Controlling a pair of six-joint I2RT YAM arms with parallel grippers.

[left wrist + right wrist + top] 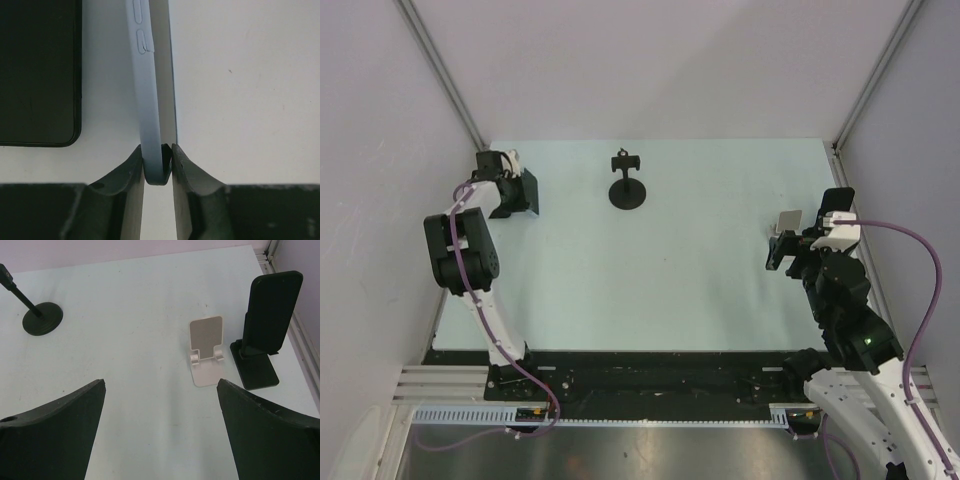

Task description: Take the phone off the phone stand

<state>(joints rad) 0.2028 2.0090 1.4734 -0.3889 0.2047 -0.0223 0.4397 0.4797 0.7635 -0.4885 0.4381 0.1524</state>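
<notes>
Blue phone (147, 100) edge-on, lengthwise from jaws

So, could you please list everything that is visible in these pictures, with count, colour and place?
phone: one, light blue, on its edge between the left claw's fingers
flat slab: one, black, just left of the phone; what it is I cannot tell
round-base stand: one, black, far middle of the table
small stand: one, whitish, right side of the table, nothing on it
tall stand: one, black, right beside the small stand
table: one, pale
left claw: one, dark, far left, closed on the phone's end
right claw: one, dark, wide open, holding nothing
</notes>
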